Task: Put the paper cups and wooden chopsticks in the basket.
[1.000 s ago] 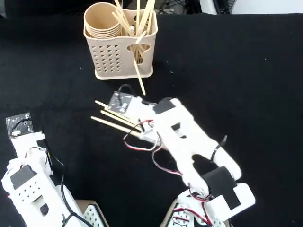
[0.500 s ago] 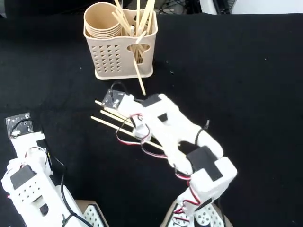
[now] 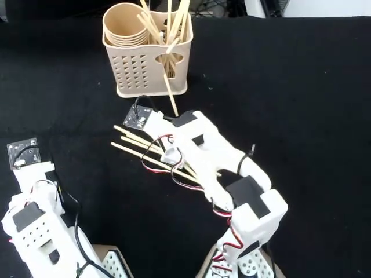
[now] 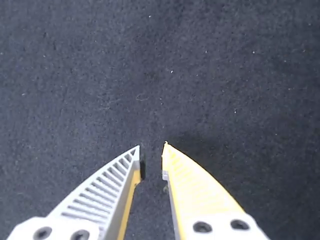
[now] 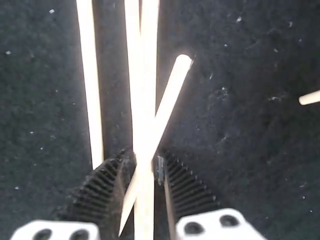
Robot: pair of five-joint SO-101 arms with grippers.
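A beige perforated basket [image 3: 145, 75] at the table's far side holds a stack of paper cups [image 3: 124, 26] and several wooden chopsticks [image 3: 171, 23]; one chopstick [image 3: 170, 95] leans out over its front wall onto the cloth. Several loose chopsticks [image 3: 130, 145] lie on the black cloth in front of the basket, under the right arm [image 3: 197, 145]. In the right wrist view my right gripper [image 5: 142, 162] is shut on crossed chopsticks [image 5: 145, 75]; another stick [image 5: 89, 75] lies just beside one finger. My left gripper [image 4: 151, 147] hangs part open over bare cloth, holding nothing.
The left arm [image 3: 29, 220] rests at the near left corner of the table. The end of one more stick [image 5: 310, 97] pokes in at the edge of the right wrist view. Black cloth [image 3: 301, 104] covers the right half of the table.
The right arm has swung left and forward, bringing its gripper down onto the loose chopsticks. The left arm has kept still.
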